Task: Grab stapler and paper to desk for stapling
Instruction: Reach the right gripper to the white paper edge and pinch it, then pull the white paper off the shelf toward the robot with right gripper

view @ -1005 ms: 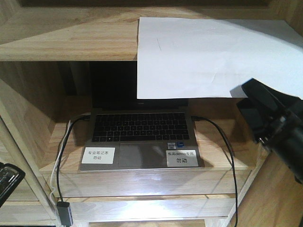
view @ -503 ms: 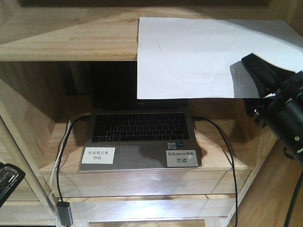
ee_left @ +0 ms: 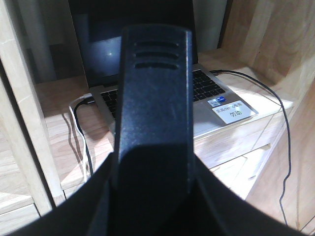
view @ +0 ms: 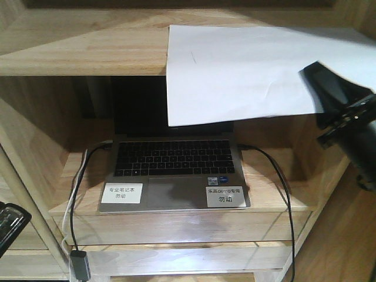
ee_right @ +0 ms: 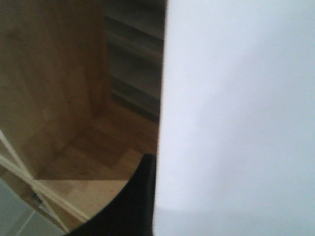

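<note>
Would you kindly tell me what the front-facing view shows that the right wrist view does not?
Only the front-facing view shows the laptop, its two white labels, the black cable and the paper overhanging the upper shelf. Only the right wrist view shows one black finger up close beside the paper's edge. Both show the paper and the right gripper.

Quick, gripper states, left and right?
Left gripper: cannot be told.
Right gripper: closed on the paper.
</note>
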Available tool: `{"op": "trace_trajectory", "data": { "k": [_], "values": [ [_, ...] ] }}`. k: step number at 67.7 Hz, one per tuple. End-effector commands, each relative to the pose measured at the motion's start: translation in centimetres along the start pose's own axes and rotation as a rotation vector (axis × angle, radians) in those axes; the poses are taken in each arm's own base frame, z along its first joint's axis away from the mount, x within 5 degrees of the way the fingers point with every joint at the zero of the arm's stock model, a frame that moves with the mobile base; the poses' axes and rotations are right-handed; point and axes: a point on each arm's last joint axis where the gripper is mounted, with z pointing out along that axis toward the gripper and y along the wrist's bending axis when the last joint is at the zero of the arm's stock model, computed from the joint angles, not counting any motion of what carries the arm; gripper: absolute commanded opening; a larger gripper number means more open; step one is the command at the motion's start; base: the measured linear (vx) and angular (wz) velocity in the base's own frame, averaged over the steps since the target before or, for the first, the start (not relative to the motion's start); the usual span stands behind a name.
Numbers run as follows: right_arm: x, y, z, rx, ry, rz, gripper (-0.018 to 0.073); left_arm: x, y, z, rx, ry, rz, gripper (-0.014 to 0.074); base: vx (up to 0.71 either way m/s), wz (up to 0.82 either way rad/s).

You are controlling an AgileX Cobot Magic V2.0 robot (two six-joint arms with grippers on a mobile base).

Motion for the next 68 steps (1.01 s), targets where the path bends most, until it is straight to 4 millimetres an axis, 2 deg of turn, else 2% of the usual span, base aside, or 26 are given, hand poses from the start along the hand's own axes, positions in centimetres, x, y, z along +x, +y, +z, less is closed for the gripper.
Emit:
{"op": "trace_trajectory", "data": {
  "k": [1,14,43,56,68],
  "values": [
    [-0.5,3.3,-0.2,-0.178,-0.023,-0.046,-0.0011,-1.9,-0.1,-0.5,0.008,-0.141,-0.017,-0.0007,0.00,0.00],
    [0.0,5.0,-3.0,-0.195,-0.051,-0.106,-0.0009,-1.9,-0.1,-0.5,0.008,-0.141,-0.017,-0.0007,0.00,0.00],
    [2.2,3.9,-10.7,-0.059,-0.114,-0.100,-0.0006,-1.9,-0.1,-0.5,0.008,-0.141,-0.017,-0.0007,0.00,0.00],
    [2.6,3.4,-12.7,-0.014,-0.147,-0.090,-0.0006,-1.9,-0.1,-0.5,0.008,-0.141,-0.017,-0.0007,0.00,0.00],
    [2.9,3.2,-13.7,-0.011,-0.157,-0.092,-0.0006,-1.9,-0.1,-0.5,0.008,-0.141,-0.017,-0.0007,0.00,0.00]
  ]
}}
